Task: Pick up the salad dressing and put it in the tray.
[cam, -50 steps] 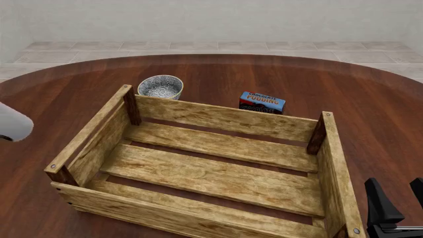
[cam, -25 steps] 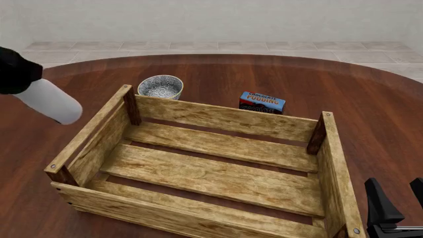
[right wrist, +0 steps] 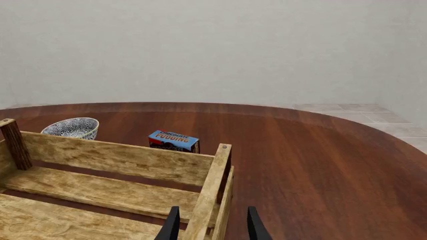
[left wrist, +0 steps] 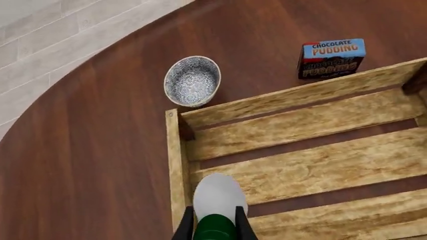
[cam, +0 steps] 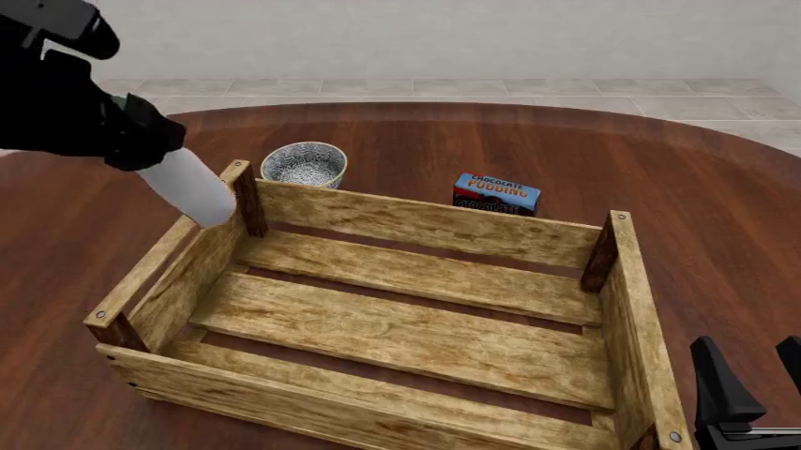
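In the left wrist view, the left gripper (left wrist: 215,226) is clenched on the salad dressing (left wrist: 219,196) at its green end, the rounded white end pointing away over the tray's side wall. The tray (left wrist: 175,165) spreads beyond, its slats bare. Past its far corner sits a white speckled bowl (left wrist: 192,80), and further along stands a blue box (left wrist: 331,58) printed "CHOCOLATE PUDDING", both on the dark wooden table (left wrist: 100,150).

In the front view, the left gripper (cam: 131,131) holds the salad dressing (cam: 188,187) tilted, rounded end down, in the air just above the tray's (cam: 414,225) far left corner post. The bowl (cam: 304,164) and the pudding box (cam: 497,193) stand behind the tray's far wall, well apart from each other. The right gripper (cam: 751,384) sits low at the near right, its fingers spread and holding nothing.

In the right wrist view, the right gripper (right wrist: 210,225) is parted, clear of the tray's (right wrist: 207,192) right wall. The bowl (right wrist: 71,127) and pudding box (right wrist: 174,141) lie beyond; the box lettering is too small to read here.
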